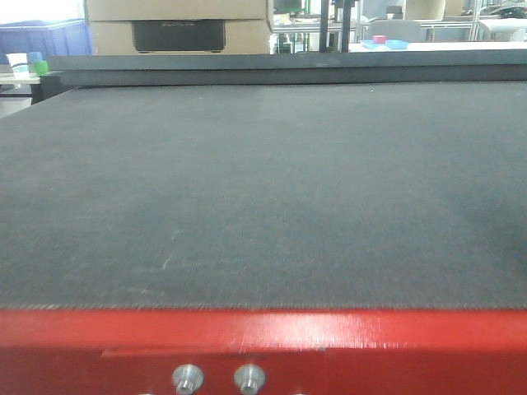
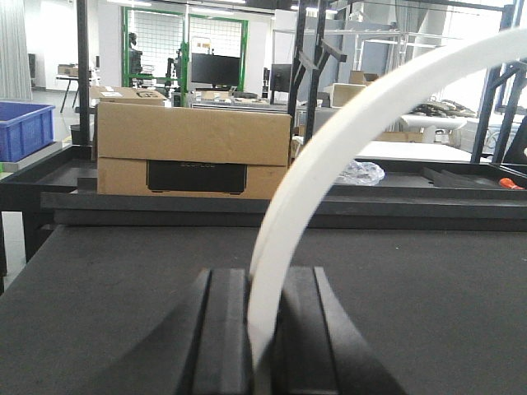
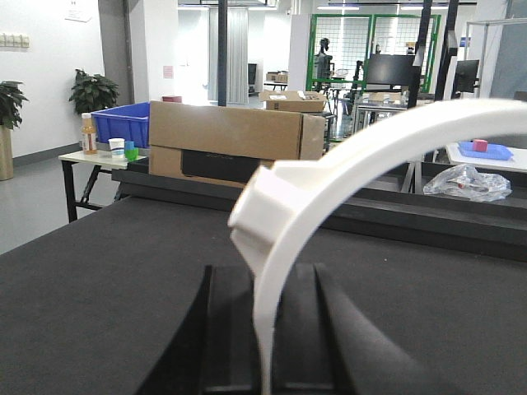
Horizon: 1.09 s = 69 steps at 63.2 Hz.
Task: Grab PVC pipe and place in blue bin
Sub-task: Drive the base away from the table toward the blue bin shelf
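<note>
Left fingers [image 2: 222, 329] closed on curved white pipe [image 2: 329, 148], held above worktop [image 1: 263, 189]. Right fingers [image 3: 226, 329] clamp pipe too. Bin [image 2: 25, 127] far left, past box [image 2: 193, 152]. Move both arms together, don't twist, clear box.

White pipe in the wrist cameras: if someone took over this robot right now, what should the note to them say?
Left hand: shut on the curved white pipe.
Right hand: shut on a white pipe with a collar; I cannot tell if it is the same piece.
Blue bin: far left, beyond the black table, left of the cardboard box.
Done: pipe gripped.
Left: carry it to the bin and let go.
</note>
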{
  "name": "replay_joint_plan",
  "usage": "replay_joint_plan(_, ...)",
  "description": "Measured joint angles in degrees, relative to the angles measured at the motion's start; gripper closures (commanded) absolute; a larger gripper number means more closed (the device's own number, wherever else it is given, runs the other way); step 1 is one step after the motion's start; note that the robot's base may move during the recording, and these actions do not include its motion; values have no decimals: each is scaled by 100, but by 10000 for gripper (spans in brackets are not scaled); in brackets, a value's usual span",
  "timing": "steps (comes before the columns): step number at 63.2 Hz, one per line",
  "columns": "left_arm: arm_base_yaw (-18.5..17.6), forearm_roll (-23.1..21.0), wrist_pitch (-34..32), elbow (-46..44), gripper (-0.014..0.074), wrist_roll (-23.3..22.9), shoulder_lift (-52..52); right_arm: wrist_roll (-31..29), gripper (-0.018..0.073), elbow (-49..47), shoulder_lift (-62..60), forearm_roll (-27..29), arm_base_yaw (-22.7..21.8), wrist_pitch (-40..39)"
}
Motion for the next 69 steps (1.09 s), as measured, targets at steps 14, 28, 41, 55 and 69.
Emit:
replay_joint_plan(14, 0, 0, 0, 0, 707, 0, -9, 10, 727, 0, 0, 0, 0, 0)
replay_joint_plan(28, 0, 0, 0, 0, 707, 0, -38, 10, 727, 0, 0, 0, 0, 0)
replay_joint_plan(41, 0, 0, 0, 0, 707, 0, -170, 1, 727, 0, 0, 0, 0, 0)
replay_joint_plan(55, 0, 0, 0, 0, 707, 0, -181, 1, 727, 0, 0, 0, 0, 0)
replay_joint_plan(69, 0, 0, 0, 0, 707, 0, -181, 1, 727, 0, 0, 0, 0, 0)
